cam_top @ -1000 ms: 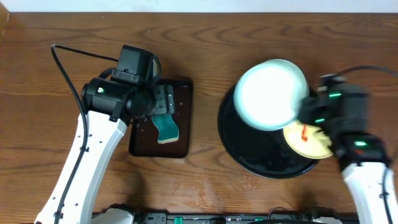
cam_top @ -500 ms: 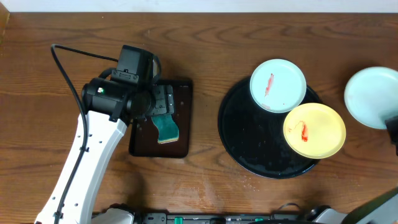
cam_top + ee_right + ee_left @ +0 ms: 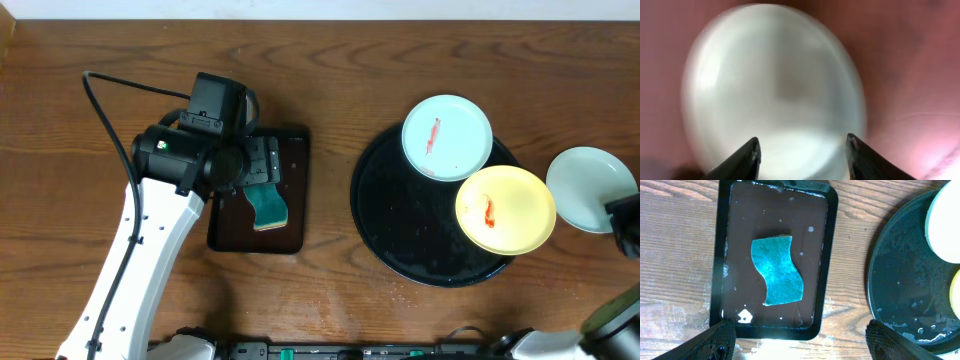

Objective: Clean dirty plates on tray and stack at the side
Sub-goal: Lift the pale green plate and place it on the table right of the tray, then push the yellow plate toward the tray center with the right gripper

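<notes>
On the round black tray (image 3: pixel 400 225) lie two dirty plates, each with a red smear: a mint-white one (image 3: pixel 447 137) at the back and a yellow one (image 3: pixel 505 208) at the right rim. A third mint-white plate (image 3: pixel 588 187), with no smear showing, rests on the wood just right of the tray. It fills the blurred right wrist view as a pale plate (image 3: pixel 772 85). My right gripper (image 3: pixel 802 157) hangs over its near edge, open, holding nothing. My left gripper (image 3: pixel 802 342) is wide open above the teal sponge (image 3: pixel 777 270).
The sponge lies in a small rectangular black tray (image 3: pixel 290 215) with a wet floor, left of centre. My left arm (image 3: pixel 150 230) reaches over it from the front left. A black cable (image 3: pixel 110 110) loops at the far left. The right arm (image 3: pixel 625 225) sits at the right edge.
My right arm has carried the mint-white plate from above the round tray to the wood on its right, and its jaws have opened off it. The left arm has not moved.
</notes>
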`<act>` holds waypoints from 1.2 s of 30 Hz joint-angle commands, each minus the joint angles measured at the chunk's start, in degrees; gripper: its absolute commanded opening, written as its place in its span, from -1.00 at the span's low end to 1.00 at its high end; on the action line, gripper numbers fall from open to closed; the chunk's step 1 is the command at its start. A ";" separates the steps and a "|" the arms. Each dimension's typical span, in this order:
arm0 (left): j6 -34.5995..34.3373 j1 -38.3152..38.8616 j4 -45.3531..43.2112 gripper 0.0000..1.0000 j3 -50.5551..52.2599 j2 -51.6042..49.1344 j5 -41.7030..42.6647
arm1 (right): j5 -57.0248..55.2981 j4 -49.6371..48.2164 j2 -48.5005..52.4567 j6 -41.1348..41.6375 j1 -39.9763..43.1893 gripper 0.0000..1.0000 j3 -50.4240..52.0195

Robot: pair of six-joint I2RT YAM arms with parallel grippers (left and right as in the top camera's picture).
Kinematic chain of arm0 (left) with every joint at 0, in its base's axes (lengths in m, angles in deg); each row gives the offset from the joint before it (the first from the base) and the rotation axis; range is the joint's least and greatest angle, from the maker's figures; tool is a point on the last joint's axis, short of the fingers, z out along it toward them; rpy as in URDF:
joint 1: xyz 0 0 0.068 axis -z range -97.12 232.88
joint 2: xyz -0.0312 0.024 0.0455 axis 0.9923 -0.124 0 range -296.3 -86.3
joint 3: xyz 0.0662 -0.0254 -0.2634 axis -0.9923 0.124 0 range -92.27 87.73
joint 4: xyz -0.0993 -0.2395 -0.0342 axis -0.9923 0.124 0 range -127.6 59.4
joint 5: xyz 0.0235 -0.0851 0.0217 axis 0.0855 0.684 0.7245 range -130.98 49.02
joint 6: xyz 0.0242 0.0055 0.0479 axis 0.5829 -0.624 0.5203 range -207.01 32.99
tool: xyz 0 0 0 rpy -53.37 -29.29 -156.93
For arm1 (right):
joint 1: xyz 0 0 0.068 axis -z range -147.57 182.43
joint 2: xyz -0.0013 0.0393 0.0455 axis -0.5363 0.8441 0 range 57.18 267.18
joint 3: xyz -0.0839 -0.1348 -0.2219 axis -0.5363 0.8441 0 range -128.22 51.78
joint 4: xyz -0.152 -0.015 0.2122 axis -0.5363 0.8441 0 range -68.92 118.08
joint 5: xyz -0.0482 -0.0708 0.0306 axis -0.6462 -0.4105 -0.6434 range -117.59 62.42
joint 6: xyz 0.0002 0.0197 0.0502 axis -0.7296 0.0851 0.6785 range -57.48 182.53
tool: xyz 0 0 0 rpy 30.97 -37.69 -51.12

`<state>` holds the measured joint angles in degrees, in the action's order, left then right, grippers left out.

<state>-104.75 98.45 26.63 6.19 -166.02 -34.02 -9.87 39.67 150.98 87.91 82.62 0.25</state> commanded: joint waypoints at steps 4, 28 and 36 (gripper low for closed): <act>0.57 -0.07 0.20 0.68 -0.33 0.09 -0.09 | 7.37 12.37 -17.84 -11.78 -8.79 -0.01 -2.29; 0.55 -0.07 0.20 0.68 -0.33 0.09 -0.09 | -17.55 19.06 -6.60 -11.45 -25.33 -0.25 4.02; 0.55 -0.07 0.20 0.68 -0.33 0.09 -0.09 | -16.74 23.43 -10.56 -12.15 -25.33 -0.98 3.87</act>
<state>-104.75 98.45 26.63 6.19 -166.02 -34.02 -26.85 62.14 143.09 75.69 57.88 3.94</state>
